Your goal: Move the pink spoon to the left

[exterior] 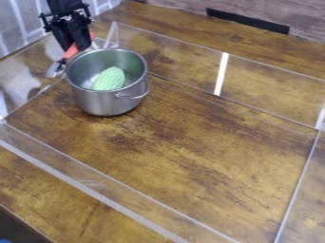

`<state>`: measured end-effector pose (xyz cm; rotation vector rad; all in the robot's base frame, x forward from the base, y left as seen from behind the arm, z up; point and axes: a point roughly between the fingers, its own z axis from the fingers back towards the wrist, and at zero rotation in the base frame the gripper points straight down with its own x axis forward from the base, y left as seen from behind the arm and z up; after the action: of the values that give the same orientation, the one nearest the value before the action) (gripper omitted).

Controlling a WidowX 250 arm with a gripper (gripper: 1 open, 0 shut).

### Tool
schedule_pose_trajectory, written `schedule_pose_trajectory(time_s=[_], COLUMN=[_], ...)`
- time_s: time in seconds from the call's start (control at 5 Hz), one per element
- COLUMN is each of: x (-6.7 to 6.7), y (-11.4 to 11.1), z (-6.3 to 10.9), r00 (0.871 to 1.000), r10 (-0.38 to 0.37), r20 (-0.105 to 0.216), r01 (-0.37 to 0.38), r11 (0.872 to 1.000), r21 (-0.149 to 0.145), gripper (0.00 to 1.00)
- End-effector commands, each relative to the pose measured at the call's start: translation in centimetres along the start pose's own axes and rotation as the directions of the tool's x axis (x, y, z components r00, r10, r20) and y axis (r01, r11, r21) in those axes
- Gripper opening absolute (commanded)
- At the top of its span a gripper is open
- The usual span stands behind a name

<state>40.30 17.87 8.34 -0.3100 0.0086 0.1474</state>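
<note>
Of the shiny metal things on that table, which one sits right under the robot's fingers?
The pink spoon, lying at the pot's upper left below the fingers. The other one, the steel pot, is rounder, bigger and holds something green.

One raised camera looks down across the wooden table (probably front-right)

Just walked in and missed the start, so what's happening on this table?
A single robot arm's gripper is at the far left corner, down over the pink spoon beside a steel pot holding something green. Whether the spoon is actually gripped can't be told from this view. It lies just left of the pot.
</note>
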Motion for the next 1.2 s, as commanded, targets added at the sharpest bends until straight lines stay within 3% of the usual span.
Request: schedule_pose_trajectory(time_s=[0.0, 0.4, 0.8, 1.0], x=[0.5, -1.5, 0.1, -0.9], y=[0.7, -0.6, 0.5, 0.5], z=[3.9, 5.1, 5.2, 4.3], r00=[0.999, 0.998, 0.999, 0.999], r10=[0.008, 0.009, -0.007, 0.035], r20=[0.051, 0.056, 0.039, 0.036], r01=[-0.008, -0.008, 0.008, -0.035], r11=[1.0, 1.0, 1.0, 0.999], r21=[0.003, -0.013, -0.015, -0.016], gripper=[0.0, 0.0, 0.0, 0.0])
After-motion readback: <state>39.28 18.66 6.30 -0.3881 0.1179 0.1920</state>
